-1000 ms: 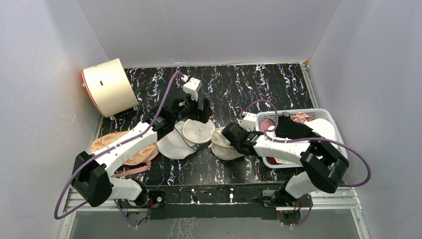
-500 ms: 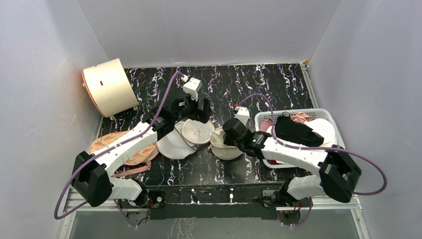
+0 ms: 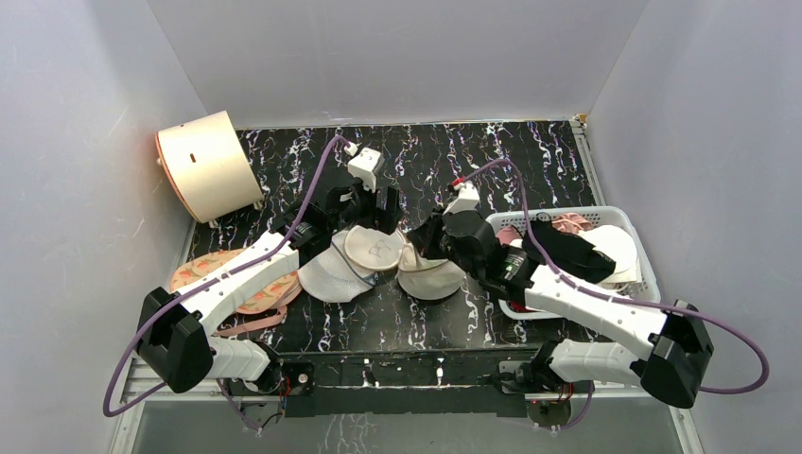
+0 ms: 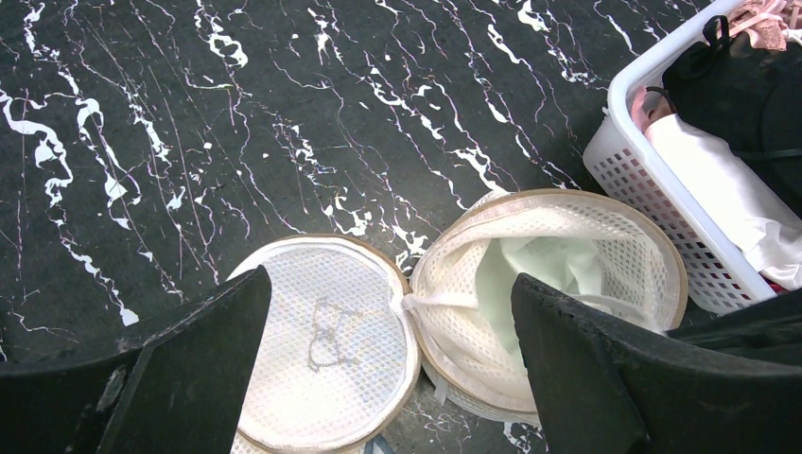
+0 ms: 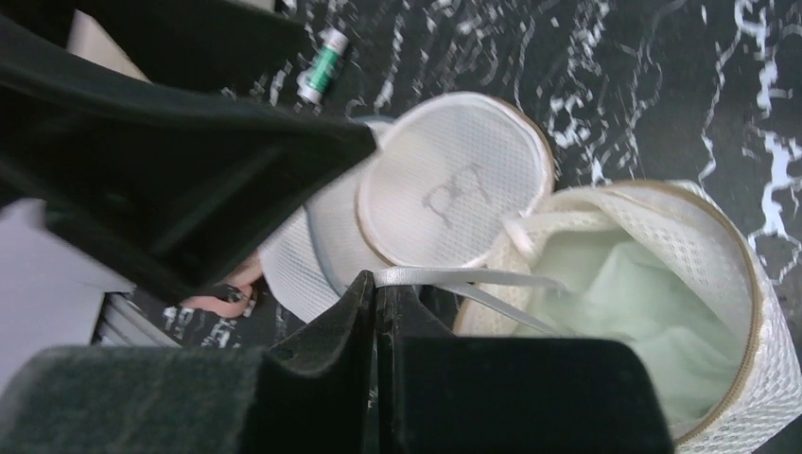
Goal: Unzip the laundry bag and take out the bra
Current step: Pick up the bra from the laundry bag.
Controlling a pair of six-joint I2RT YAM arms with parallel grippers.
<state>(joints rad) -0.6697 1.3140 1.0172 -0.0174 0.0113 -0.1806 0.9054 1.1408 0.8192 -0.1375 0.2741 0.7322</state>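
The table [image 3: 530,161] is black with white squiggly lines, and plain white walls stand around it. In the middle lies the laundry bag [image 3: 430,279] – round, cream, made of net. It is unzipped, and its flat lid [image 4: 322,350], with a small drawing on it, is flopped over to the left and lies flat on the table. The bra [image 5: 624,303] is inside the open bag and shows as a pale, soft lump. The right gripper [image 5: 374,279] is held well above the bag. Its two fingers are pressed tight together on a thin silvery strap [image 5: 463,277], which runs from the fingers across into the bag. The left gripper [image 4: 386,279] hangs over the lid with its fingers spread as wide as they go – it has nothing in it. A white net bag [image 3: 326,276] lies just left of the lid, partly under it. A white basket [image 3: 643,274] full of clothes sits to the right of the laundry bag. In the far left corner a round cream box [image 3: 203,165] lies on its side.
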